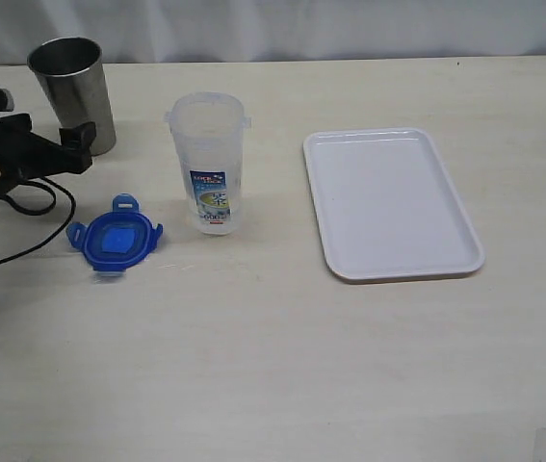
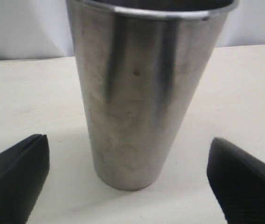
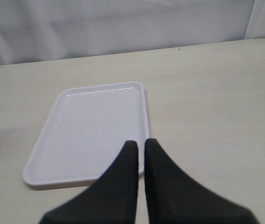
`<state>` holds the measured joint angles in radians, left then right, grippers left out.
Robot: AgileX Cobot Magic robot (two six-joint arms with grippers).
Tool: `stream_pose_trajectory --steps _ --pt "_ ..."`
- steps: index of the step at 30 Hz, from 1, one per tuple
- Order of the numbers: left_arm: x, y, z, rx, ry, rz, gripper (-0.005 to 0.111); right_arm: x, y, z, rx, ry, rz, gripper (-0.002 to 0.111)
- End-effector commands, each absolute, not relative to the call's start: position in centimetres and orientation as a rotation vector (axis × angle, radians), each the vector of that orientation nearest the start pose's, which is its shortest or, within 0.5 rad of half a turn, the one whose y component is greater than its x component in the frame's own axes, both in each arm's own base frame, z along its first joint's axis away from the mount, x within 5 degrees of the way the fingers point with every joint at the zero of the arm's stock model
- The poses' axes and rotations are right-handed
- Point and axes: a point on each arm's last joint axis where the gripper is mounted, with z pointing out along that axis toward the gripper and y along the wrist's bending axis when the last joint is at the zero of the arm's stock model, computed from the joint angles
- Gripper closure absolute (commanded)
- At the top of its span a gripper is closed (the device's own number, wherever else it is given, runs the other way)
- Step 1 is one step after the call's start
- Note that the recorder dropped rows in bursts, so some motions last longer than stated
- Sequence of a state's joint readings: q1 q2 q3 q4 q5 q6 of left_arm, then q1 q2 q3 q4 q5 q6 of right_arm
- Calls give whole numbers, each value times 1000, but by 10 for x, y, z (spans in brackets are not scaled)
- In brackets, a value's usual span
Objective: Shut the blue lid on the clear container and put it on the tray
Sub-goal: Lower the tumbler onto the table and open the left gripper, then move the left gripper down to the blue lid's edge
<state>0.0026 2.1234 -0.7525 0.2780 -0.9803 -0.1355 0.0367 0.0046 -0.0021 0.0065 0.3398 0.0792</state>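
Note:
The clear container [image 1: 210, 164] stands upright and uncovered on the table, its label facing the camera. To its left the blue lid [image 1: 116, 239] lies flat on the table. The white tray [image 1: 388, 202] lies to the right with nothing on it. My left gripper [image 1: 72, 144] is at the far left, open, low beside the steel cup [image 1: 70, 91]. In the left wrist view the left gripper [image 2: 128, 141] has its fingers spread wide on either side of that cup [image 2: 146, 93], apart from it. My right gripper [image 3: 140, 143] is shut on nothing, short of the tray [image 3: 95, 126].
The steel cup stands at the back left, behind the lid. A black cable [image 1: 22, 207] hangs from the left arm. Bare tabletop [image 1: 273, 366] spreads in front of the objects.

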Motion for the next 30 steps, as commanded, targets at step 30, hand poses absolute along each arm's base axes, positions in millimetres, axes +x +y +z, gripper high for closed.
stream_pose_trajectory --steps 30 --pt "254 2 230 -242 2292 -61 41 53 2 182 48 1825 93 104"
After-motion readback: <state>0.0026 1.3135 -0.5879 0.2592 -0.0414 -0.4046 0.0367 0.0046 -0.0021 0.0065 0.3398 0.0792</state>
